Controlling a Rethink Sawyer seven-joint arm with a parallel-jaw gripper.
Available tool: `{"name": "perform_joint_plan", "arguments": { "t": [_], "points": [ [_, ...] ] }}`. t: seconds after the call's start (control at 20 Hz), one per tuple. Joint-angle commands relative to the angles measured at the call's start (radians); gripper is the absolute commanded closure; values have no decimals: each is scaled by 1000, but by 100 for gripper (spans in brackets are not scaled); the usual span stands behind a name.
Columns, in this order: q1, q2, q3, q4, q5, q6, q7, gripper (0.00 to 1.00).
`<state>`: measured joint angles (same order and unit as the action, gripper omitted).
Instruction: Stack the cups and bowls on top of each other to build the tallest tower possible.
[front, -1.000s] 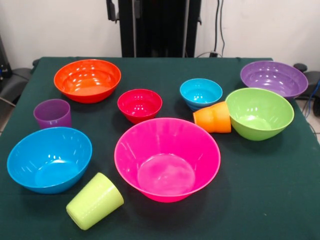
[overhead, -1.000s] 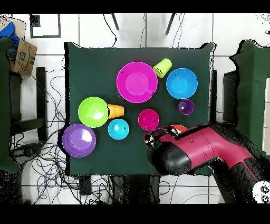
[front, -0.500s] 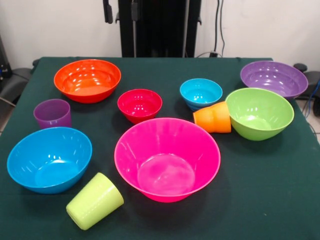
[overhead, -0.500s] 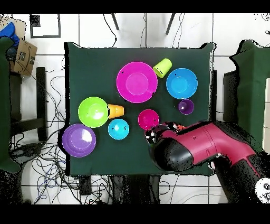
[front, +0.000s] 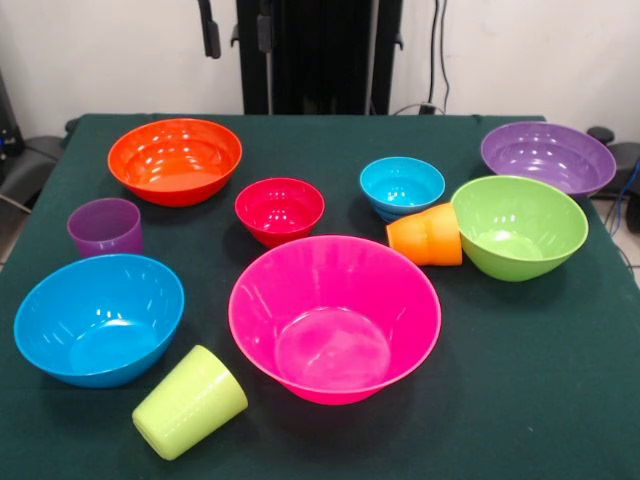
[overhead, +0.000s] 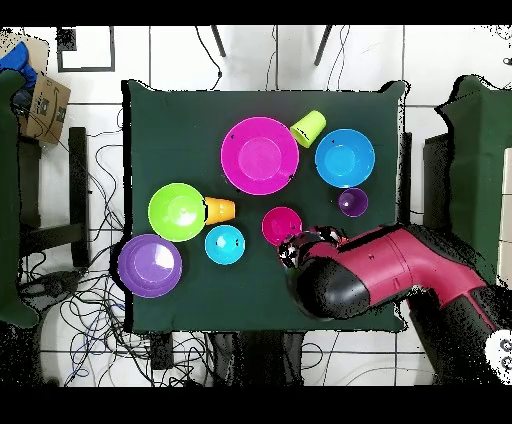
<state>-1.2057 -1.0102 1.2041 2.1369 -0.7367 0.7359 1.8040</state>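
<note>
Ten unlabelled bowls and cups scattered unstacked, gripper state unclear, arm overhead

Arm: glossy crimson shell w/ rounded black joint caps, bulky.

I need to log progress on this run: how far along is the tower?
Nothing is stacked yet. The glossy pink plastic bowl, small red bowl and wide orange bowl sit apart on the table. The gripper holds nothing. All stacking remains.
</note>
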Motion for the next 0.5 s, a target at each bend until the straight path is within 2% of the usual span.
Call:
{"name": "perform_joint_plan", "arguments": {
  "t": [0.05, 0.5],
  "points": [
    [45, 135, -52, -23, -136, 73, -347, 0],
    [67, 230, -96, -54, -233, 43, -337, 0]
  ]
}}
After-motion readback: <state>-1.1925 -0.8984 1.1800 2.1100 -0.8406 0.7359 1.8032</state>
